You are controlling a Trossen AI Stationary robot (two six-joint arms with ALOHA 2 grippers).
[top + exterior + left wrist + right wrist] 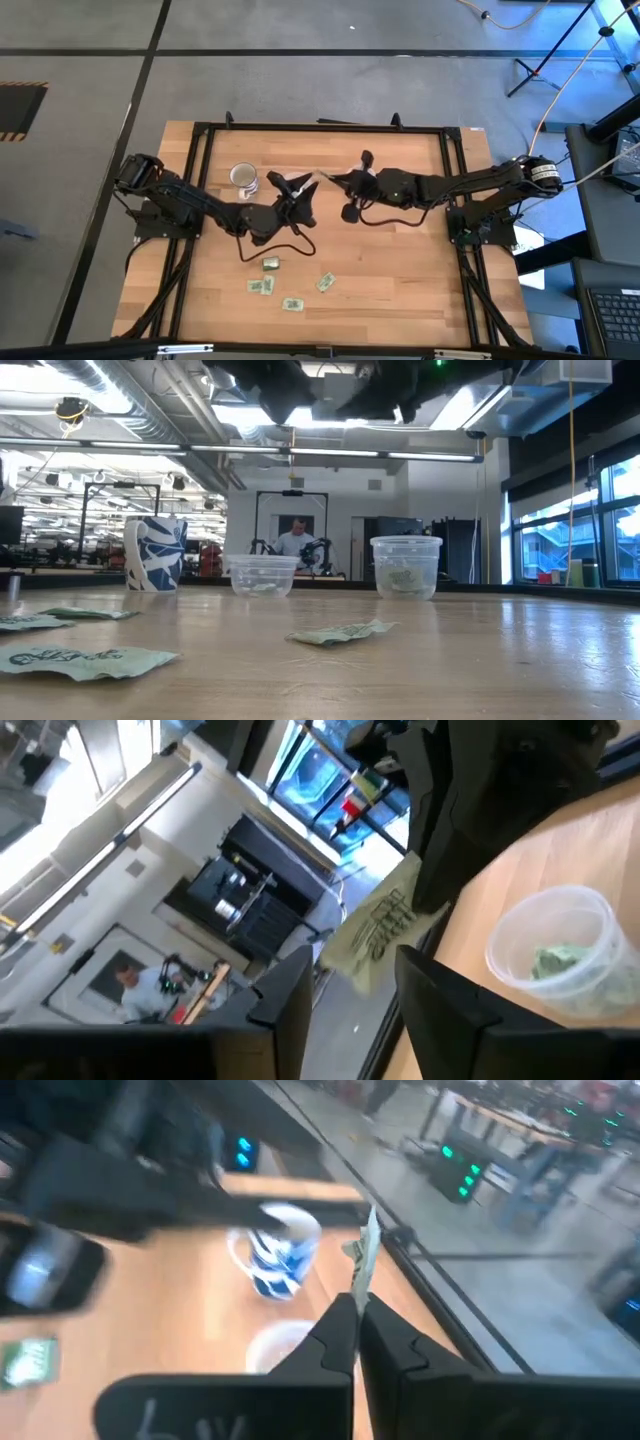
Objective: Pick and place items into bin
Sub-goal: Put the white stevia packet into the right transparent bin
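A pale-green-and-white packet (321,177) hangs in the air above the middle of the table between my two grippers. My right gripper (357,1305), reaching in from the table's right, is shut on it. My left gripper (350,1010), reaching in from the left, is open, and its fingers stand to either side of the packet's (375,930) near end without touching it. Several more packets (270,263) lie flat on the table nearer the front edge. A clear tub (560,950) holding green packets stands on the table below the grippers. My right gripper pinches one end of the packet (361,1275) between its two fingertips, coming about level from the table's right side. The rest of the packet sticks out past the fingertips toward my left gripper, edge-on in the right wrist view. It is lifted clear of the table.
A blue-and-white mug (243,177) stands at the back left. Two clear tubs (262,574) (405,566) stand near the middle of the table under the arms. Loose packets (345,631) (85,660) lie on the front half of the table. A person shows far off in the room.
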